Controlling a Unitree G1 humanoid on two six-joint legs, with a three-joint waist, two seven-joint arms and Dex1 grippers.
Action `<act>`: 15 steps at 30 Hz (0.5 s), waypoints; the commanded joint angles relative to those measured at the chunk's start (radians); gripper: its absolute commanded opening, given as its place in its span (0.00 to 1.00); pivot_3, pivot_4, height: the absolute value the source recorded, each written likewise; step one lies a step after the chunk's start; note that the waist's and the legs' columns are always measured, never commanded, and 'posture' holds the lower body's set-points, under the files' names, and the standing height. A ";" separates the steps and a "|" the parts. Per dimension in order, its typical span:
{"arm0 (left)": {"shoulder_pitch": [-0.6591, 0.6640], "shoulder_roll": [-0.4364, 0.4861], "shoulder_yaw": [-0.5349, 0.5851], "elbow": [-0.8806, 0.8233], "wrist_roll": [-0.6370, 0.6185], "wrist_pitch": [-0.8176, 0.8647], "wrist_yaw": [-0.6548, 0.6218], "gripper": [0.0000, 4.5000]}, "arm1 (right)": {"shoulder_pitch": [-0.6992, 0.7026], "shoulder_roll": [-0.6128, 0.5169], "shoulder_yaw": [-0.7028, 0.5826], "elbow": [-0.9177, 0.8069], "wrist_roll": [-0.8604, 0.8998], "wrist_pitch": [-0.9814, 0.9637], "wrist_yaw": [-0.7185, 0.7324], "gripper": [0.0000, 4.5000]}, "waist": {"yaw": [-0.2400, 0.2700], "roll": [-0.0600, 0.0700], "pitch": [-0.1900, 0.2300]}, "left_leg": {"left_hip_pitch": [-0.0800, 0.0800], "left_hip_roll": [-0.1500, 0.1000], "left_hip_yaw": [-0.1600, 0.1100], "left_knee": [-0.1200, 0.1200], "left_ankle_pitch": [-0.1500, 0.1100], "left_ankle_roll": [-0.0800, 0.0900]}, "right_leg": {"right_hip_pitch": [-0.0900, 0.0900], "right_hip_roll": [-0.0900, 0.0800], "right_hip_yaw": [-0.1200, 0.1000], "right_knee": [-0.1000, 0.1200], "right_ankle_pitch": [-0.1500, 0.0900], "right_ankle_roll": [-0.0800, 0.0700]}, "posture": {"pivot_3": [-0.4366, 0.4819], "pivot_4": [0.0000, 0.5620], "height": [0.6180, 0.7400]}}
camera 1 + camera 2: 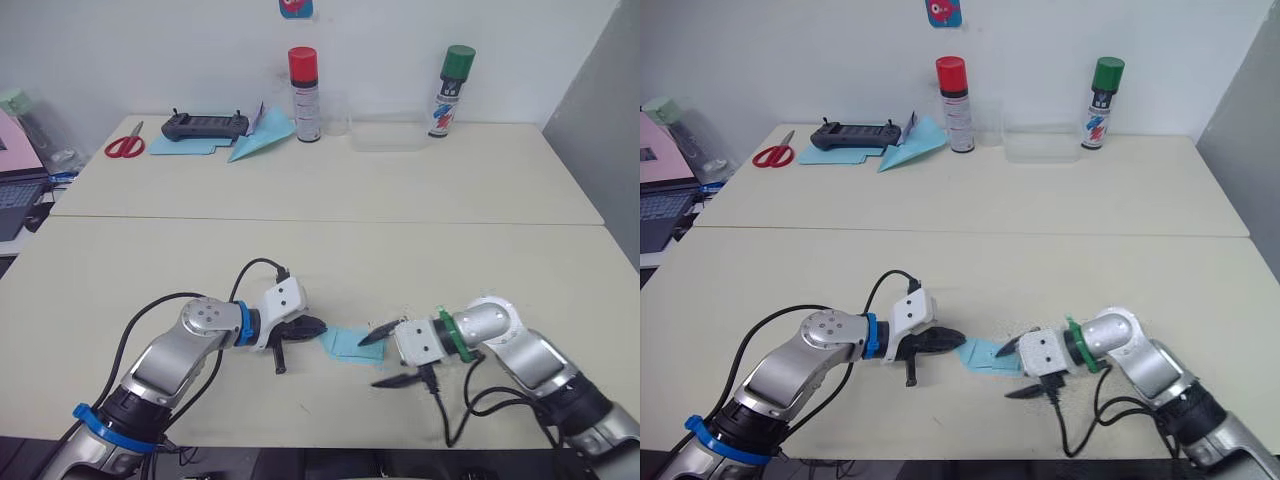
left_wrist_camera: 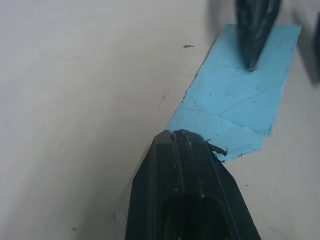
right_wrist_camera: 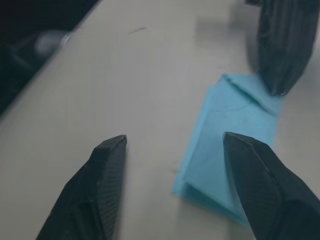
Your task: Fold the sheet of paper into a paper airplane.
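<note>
Far edge of the worktop (image 1: pixel 480 190), well away from the job: red scissors (image 1: pixel 124 146), then a black controller (image 1: pixel 204 125) sitting on a wide flat blue sheet (image 1: pixel 180 146), a slim-nosed blue dart (image 1: pixel 262 136) just right of it, a red-capped spray can (image 1: pixel 304 82), a clear tray (image 1: pixel 387 136), and a green-capped can (image 1: pixel 450 92) further right. Prob. parked there as spares/samples, not in play.

Near edge, L to R: left end effector (image 1: pixel 308 326) comes in from the left w/ fingers pressed together, tip down on the left end of the sheet of paper (image 1: pixel 350 345). In the left wrist view the shut tip sits right at the paper's torn-looking corner, touching it. Looks like a pin/press to stop the paper sliding or to flatten a crease, not a pinch.

The sheet of paper lies flat on the worktop between the two end effectors, near-centre, small folded wedge w/ visible crease lines & layered edge. Not yet a paper airplane: no ridge or wings.

Right end effector (image 1: pixel 385 357) comes in from the right, fingers spread: far finger over the paper's right end, near finger off the paper over bare worktop. Contact of the far finger w/ the paper — can't tell for sure. Spread stance suggests it's let go of the paper and is moving off while the left anchors.
</note>
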 commanded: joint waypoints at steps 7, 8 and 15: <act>0.009 -0.013 -0.039 0.069 0.067 -0.012 0.013 0.00 | -0.137 0.277 -0.212 0.035 0.185 0.395 -0.342 0.47 | -0.002 0.001 -0.001 | 0.007 0.000 0.000 0.000 0.000 0.000 | 0.006 0.000 0.000 0.001 0.000 0.000 | 0.48 0.27 1.00; 0.009 -0.014 -0.039 0.070 0.070 -0.014 0.011 0.00 | -0.124 0.287 -0.195 0.037 0.172 0.405 -0.352 0.40 | 0.006 0.001 -0.001 | 0.007 0.000 0.000 0.000 0.000 0.000 | 0.006 0.000 0.000 0.000 0.000 0.000 | 0.48 0.27 1.00; -0.001 -0.011 -0.036 0.095 0.093 -0.040 0.014 0.00 | -0.027 0.269 -0.069 0.031 0.086 0.409 -0.377 0.01 | 0.014 0.000 -0.002 | 0.000 -0.001 0.000 -0.001 0.000 0.000 | 0.002 -0.001 -0.001 -0.003 -0.001 0.001 | 0.48 0.27 1.00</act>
